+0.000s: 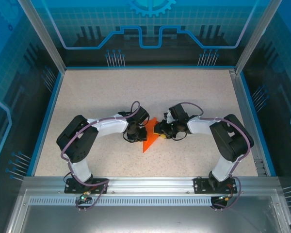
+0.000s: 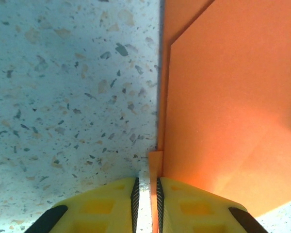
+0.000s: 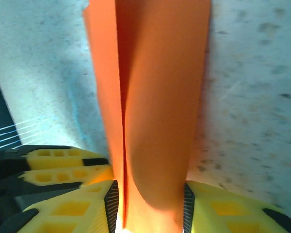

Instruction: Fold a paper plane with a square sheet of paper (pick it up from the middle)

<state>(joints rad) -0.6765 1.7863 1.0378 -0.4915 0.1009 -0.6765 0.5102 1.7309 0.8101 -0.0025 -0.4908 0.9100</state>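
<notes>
There is one orange sheet of paper [image 1: 148,141], already folded into a narrow pointed shape. It sits a little near of the middle of the speckled table [image 1: 136,92], with its tip pointing to the near side. Two arms meet over it, one from each side, and each carries one gripper.

The left gripper [image 1: 137,132] is at the sheet's left edge. In the left wrist view its jaws [image 2: 145,204] are almost together, with a thin strip of the sheet's edge between them, while the layered folds of the sheet [image 2: 223,97] lie flat on the table to the right.

The right gripper [image 1: 160,130] is at the sheet's right side. In the right wrist view its jaws [image 3: 150,208] stand moderately apart, with a bowed fold of the sheet [image 3: 155,97] filling the gap and touching both pads. The left gripper's two yellow fingers [image 3: 63,167] show just beside it.
</notes>
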